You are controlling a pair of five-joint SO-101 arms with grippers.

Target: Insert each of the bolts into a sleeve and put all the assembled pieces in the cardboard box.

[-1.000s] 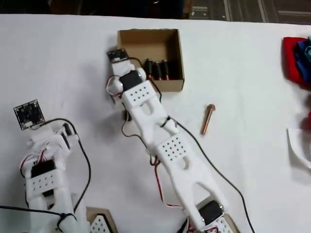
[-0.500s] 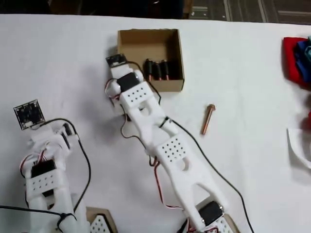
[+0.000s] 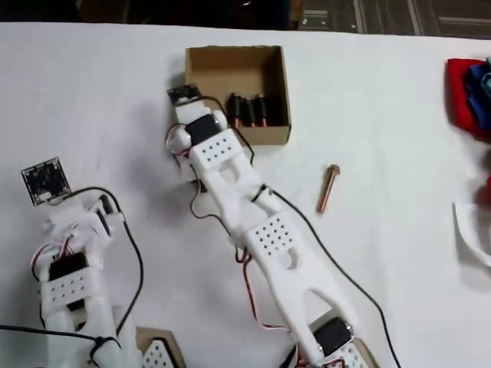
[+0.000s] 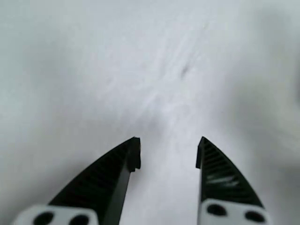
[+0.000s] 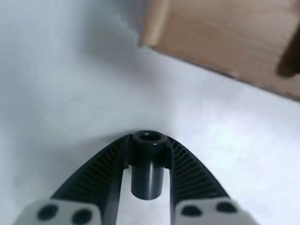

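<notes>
The black sleeve point(image 5: 148, 174) is pinched tight between the right gripper's point(image 5: 148, 143) two fingers. The cardboard box point(image 3: 201, 60) is just beside it, at 2 o'clock. The bolt point(image 3: 328, 188) lies alone at 4 o'clock from the box, on open table point(image 3: 383, 92). The left gripper point(image 4: 168, 153) is partly open, holding nothing.

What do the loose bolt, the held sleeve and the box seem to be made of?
The bolt: probably metal, copper-toned with a slight sheen. The sleeve: black, smooth, dull; plastic or coated metal, unclear which. The box: brown cardboard, matte, with thin folded walls.
</notes>
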